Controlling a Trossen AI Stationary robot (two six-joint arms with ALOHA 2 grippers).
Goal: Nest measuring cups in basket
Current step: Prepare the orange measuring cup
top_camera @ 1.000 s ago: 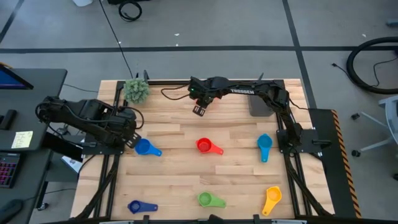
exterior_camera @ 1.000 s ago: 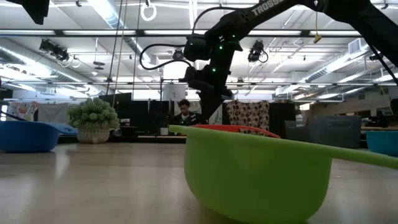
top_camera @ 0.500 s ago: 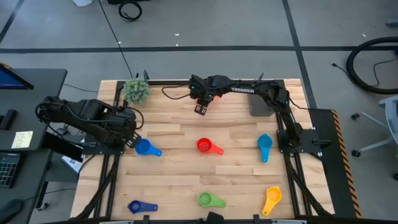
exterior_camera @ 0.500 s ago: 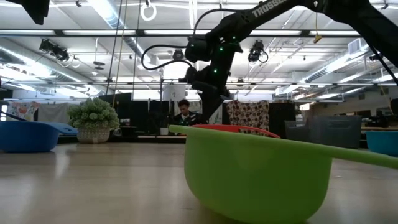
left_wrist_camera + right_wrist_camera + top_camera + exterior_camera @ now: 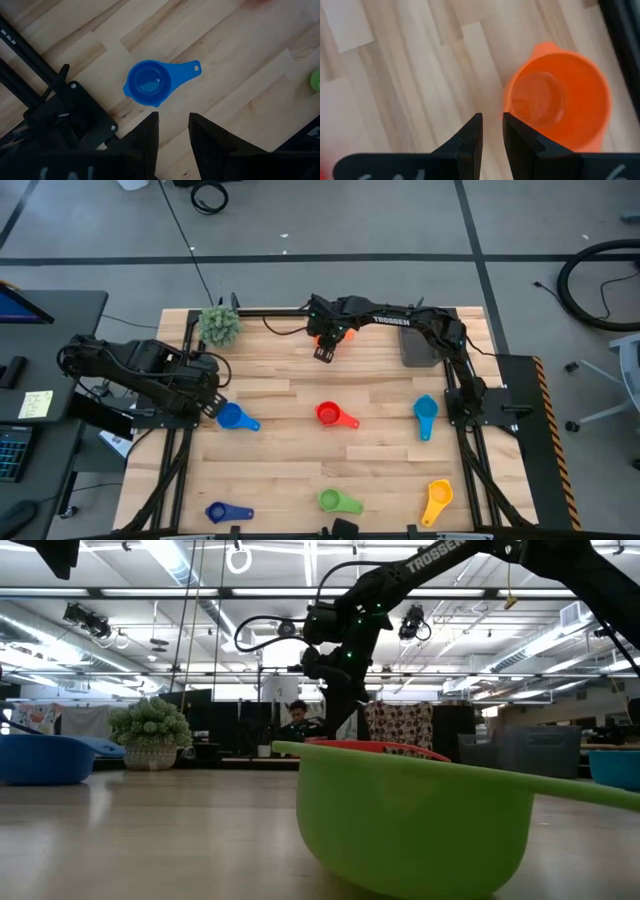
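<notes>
My right gripper (image 5: 322, 352) hovers near the table's far edge, fingers pointing down with only a narrow gap and nothing between them (image 5: 492, 131). The orange cup (image 5: 560, 102) stands upright on the wood just beside those fingertips, partly under the wrist in the high view (image 5: 319, 337). The blue (image 5: 232, 417), red (image 5: 330, 415), light blue (image 5: 425, 412), dark blue (image 5: 220, 512), green (image 5: 332, 501) and yellow (image 5: 437, 497) cups lie apart on the table. The dark grey basket (image 5: 420, 348) sits at the far right. My left gripper (image 5: 173, 125) waits at the left edge above the blue cup (image 5: 150, 85).
A fuzzy green plant ball (image 5: 219, 325) stands at the far left corner. In the low view the green cup (image 5: 410, 825) fills the foreground with the red cup (image 5: 372, 747) behind it. A person (image 5: 297, 720) shows in the room beyond. Bare wood lies between the cups.
My right gripper has turned a little, and the orange cup now shows from under its wrist in the high view. The cups have stayed where they were.
</notes>
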